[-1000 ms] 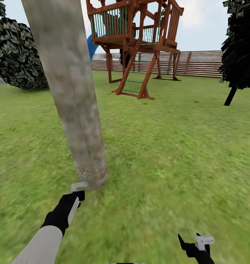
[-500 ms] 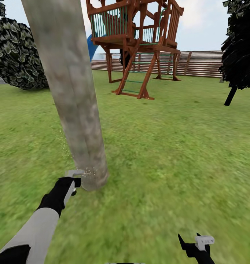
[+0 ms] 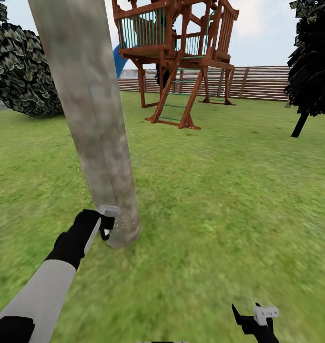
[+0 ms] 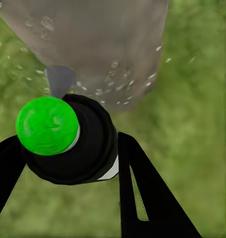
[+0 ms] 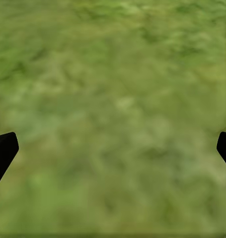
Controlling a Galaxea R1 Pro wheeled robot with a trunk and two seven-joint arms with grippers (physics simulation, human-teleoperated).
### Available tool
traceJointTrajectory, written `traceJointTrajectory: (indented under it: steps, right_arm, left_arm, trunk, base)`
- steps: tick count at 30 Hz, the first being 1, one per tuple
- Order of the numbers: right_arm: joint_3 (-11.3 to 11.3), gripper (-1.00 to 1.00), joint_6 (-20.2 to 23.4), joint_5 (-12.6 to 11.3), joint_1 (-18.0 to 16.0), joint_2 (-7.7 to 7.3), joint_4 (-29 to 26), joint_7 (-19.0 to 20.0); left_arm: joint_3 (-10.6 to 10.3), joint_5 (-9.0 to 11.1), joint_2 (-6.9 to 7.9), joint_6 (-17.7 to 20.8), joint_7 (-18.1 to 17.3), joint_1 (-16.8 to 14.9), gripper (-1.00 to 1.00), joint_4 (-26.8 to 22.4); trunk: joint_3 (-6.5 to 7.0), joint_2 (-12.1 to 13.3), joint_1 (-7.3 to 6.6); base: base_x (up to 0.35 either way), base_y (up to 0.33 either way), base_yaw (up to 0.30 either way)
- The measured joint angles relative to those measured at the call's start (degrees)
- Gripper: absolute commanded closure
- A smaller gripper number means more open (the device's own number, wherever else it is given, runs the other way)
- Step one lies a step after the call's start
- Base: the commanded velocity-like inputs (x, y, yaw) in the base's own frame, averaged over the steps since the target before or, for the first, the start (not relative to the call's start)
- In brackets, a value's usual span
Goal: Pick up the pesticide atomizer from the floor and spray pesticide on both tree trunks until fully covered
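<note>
the left gripper (image 4: 68, 163) is closed on the atomizer (image 4: 68, 139), green cap toward the camera, nozzle held just beside the foot of the trunk (image 3: 93, 119); pale droplets fleck the bark there; to do this well, i judge, hold the nozzle square to the bark, sweep slowly upward, then work round the sides, since only the base looks wetted; the right gripper (image 5: 113, 148) hangs spread wide and empty over the grass (image 3: 219, 190)
</note>
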Motion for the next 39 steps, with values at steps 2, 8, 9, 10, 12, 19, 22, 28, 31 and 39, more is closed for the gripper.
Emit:
traceJointTrajectory:
  steps: [2,8,9,10,12,19,22,28,31,39]
  right_arm:
    - [0.0,-1.0,0.0,0.0,-0.02,0.0,0.01,-0.01]
    - [0.0,-1.0,0.0,0.0,0.01,0.0,0.0,-0.02]
    - [0.0,-1.0,0.0,0.0,0.0,0.0,0.0,0.0]
    - [0.0,-1.0,0.0,0.0,-0.01,0.0,0.0,0.01]
    - [0.0,-1.0,0.0,0.0,0.01,0.0,0.0,0.0]
    - [0.0,-1.0,0.0,0.0,0.01,0.0,0.0,0.0]
    - [0.0,-1.0,0.0,0.0,0.01,0.0,0.0,0.0]
    - [0.0,-1.0,0.0,0.0,0.0,0.0,0.0,0.0]
    - [0.0,-1.0,0.0,0.0,0.01,0.0,0.0,-0.02]
    - [0.0,-1.0,0.0,0.0,0.01,0.0,0.0,-0.01]
  left_arm:
    - [-0.12,-0.11,-0.1,1.6,-0.06,0.01,1.0,-1.82]
    - [-0.3,0.06,1.58,2.04,-0.33,0.4,1.0,-2.11]
    - [-0.36,0.14,1.2,2.04,-0.66,0.41,1.0,-2.23]
    - [-0.54,0.3,0.6,2.08,-1.1,0.26,1.0,-2.32]
    - [-1.46,0.37,-1.08,2.23,-1.52,0.03,1.0,-2.96]
    - [0.51,-1.23,2.01,6.52,-2.63,-1.05,1.0,-8.52]
    - [0.92,-0.57,4.06,6.59,-4.09,-2.39,1.0,-8.48]
    - [1.29,0.56,0.87,7.01,-4.66,-2.58,1.0,-12.67]
    - [1.31,-0.16,0.24,7.33,-4.65,-2.68,1.0,-14.64]
    - [4.16,0.16,4.38,7.41,-4.65,-4.72,1.0,-14.91]
  trunk:
    - [0.0,0.0,0.01]
    - [-0.01,0.0,0.01]
    - [-0.01,0.0,0.01]
    - [0.0,0.0,0.01]
    - [0.0,0.0,0.0]
    - [0.0,0.0,0.0]
    - [0.0,0.0,0.0]
    - [0.0,0.0,0.0]
    - [0.0,0.0,0.01]
    - [-0.01,0.0,0.01]
  base:
    - [0.0,0.0,0.0]
    - [0.0,0.0,0.0]
    - [0.0,0.0,0.0]
    - [0.0,0.0,0.0]
    - [0.0,0.0,0.0]
    - [0.0,0.0,0.0]
    - [0.0,0.0,0.0]
    - [0.0,0.0,0.0]
    - [0.0,0.0,0.0]
    - [0.0,0.0,0.0]
